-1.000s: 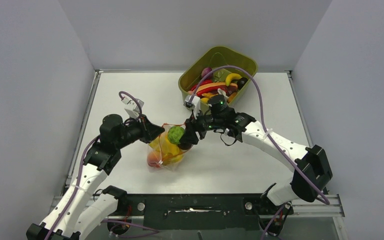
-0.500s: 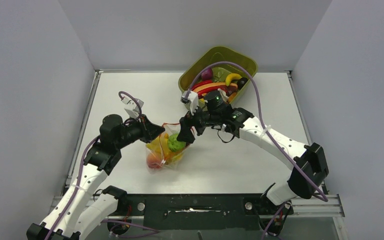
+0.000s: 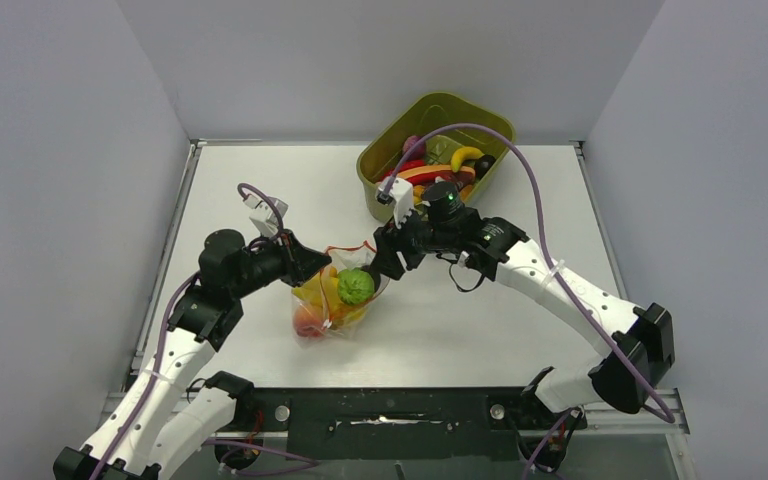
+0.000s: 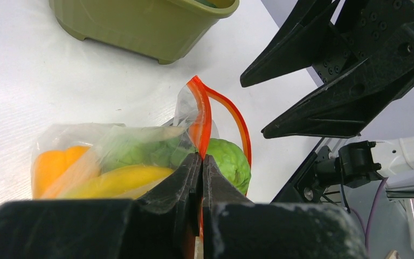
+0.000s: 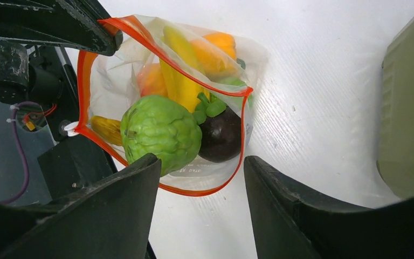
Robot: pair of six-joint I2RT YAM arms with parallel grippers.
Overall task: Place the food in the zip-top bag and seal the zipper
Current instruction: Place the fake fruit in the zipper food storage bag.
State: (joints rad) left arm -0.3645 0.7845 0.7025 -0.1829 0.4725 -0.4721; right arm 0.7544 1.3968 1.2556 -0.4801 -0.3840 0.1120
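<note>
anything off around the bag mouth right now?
Nothing looks spilled or damaged. One thing: the green fruit sits right in the mouth of the zip-top bag, between the zipper edges, not down with the rest. It may block sealing.

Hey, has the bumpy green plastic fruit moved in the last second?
Yes. The bumpy green plastic fruit moved down the view, away from the olive-green plastic tub, into the clear zip-top bag.
</note>
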